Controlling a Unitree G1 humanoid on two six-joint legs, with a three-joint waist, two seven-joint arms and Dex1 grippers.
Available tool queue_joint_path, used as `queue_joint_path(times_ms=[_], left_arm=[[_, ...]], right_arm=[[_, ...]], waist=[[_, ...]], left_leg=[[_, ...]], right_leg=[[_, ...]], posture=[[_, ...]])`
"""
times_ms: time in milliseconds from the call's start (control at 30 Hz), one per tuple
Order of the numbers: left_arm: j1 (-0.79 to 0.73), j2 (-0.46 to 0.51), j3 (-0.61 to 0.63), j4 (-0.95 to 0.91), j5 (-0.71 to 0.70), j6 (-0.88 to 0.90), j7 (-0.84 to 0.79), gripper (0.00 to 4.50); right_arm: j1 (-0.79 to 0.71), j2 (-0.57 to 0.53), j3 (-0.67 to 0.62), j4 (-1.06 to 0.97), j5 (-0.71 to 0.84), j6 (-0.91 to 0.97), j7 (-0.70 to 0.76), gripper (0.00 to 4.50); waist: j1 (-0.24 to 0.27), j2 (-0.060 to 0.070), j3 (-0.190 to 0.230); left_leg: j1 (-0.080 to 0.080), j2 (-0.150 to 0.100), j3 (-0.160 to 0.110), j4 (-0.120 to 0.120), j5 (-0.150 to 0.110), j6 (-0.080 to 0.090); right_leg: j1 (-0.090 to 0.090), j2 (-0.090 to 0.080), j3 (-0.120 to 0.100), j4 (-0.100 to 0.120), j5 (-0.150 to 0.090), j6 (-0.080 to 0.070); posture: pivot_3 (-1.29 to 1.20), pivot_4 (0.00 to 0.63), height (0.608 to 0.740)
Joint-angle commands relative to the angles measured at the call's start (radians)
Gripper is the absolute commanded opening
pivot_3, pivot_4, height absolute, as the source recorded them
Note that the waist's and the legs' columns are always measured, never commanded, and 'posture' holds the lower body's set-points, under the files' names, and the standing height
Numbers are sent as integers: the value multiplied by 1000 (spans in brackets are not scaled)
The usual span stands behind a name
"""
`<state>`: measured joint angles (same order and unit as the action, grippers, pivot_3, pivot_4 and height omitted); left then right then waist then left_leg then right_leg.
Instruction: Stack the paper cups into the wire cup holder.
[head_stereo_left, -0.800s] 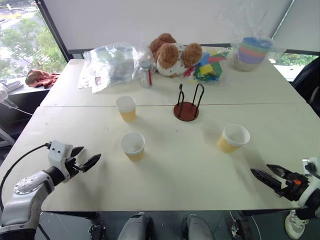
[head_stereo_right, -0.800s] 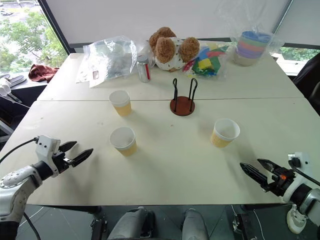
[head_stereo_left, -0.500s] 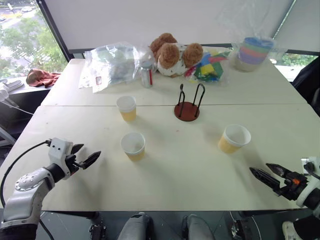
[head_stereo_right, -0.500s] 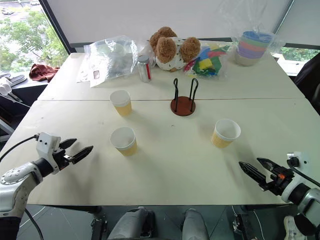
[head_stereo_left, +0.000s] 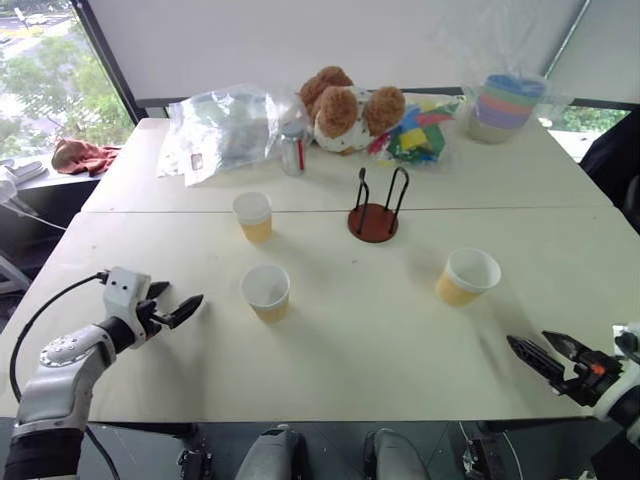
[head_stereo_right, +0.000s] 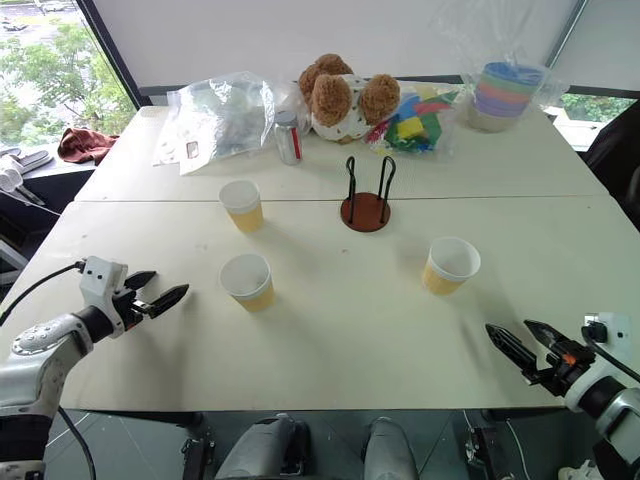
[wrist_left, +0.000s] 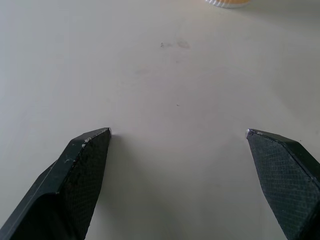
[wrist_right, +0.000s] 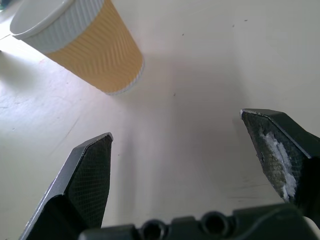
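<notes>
Three yellow-orange paper cups stand upright and apart on the white table (head_stereo_left: 340, 350): one at the far left (head_stereo_left: 252, 215), one nearer (head_stereo_left: 265, 291), one on the right (head_stereo_left: 467, 275). The wire cup holder (head_stereo_left: 373, 220), a red-brown disc with two black loops, stands empty behind them at the middle. My left gripper (head_stereo_left: 181, 298) is open over the near left of the table, to the left of the nearer cup, whose base (wrist_left: 226, 2) shows past its fingertips. My right gripper (head_stereo_left: 528, 340) is open at the near right edge, short of the right cup (wrist_right: 80, 42).
Along the far edge lie clear plastic bags (head_stereo_left: 220, 125), a metal can (head_stereo_left: 291, 148), a teddy bear (head_stereo_left: 345, 108), a bag of coloured pieces (head_stereo_left: 415, 135) and pastel bowls in plastic (head_stereo_left: 505, 100). A red cloth (head_stereo_left: 82, 155) lies off the table's left.
My left gripper has crept slightly farther onto the table, toward the nearer cup. The right gripper has barely shifted. The cups and holder have not moved.
</notes>
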<state>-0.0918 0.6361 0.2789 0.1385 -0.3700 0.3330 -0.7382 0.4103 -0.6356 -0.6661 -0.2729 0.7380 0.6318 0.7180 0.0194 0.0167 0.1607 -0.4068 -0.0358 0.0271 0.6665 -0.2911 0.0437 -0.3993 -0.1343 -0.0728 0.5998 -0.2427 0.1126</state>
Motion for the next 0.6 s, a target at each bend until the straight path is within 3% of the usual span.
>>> queue_joint_path(times_ms=[33,167,233,300,433,533,600], left_arm=[[-64,35,2,105,29,-43,-21,4459],[-133,90,18,153,9,-29,-72,4459],[-182,137,18,153,-4,-7,-118,4459],[-272,193,-1,117,-45,71,-193,4459],[-417,261,-76,22,-109,203,-334,4459],[-508,317,-135,-88,-162,308,-432,4459],[-546,337,-156,-129,-182,353,-464,4459]], right_arm=[[15,-9,-97,-36,34,-5,-12,4500],[0,-75,-198,-24,68,57,-52,4500],[-61,-151,-260,26,81,88,-74,4500],[-212,-270,-278,109,125,126,-88,4500],[-605,-396,-70,192,175,194,-104,4500],[-932,-365,265,239,62,220,-108,4500],[-1073,-313,391,290,14,238,-100,4500]], waist=[[2,0,0],[-3,0,0],[-7,-2,1],[-9,-3,2],[-13,-3,2],[-28,-4,2],[-33,-6,4]], left_leg=[[0,0,0,0,0,0],[0,0,0,0,0,0],[-1,0,0,0,0,0],[-1,0,1,0,1,-1],[-1,0,3,2,3,0],[-1,1,3,-1,3,-1],[-3,1,3,-2,7,-8]], right_leg=[[0,0,0,0,0,0],[0,0,0,0,0,0],[-1,0,0,0,0,0],[-2,0,1,1,1,-1],[-3,1,2,2,2,-4],[-4,3,2,3,2,-3],[-7,4,2,4,2,-2]], posture=[[0,150,740],[0,150,740],[0,150,740],[0,150,740],[0,150,740],[0,150,740],[0,150,740]])
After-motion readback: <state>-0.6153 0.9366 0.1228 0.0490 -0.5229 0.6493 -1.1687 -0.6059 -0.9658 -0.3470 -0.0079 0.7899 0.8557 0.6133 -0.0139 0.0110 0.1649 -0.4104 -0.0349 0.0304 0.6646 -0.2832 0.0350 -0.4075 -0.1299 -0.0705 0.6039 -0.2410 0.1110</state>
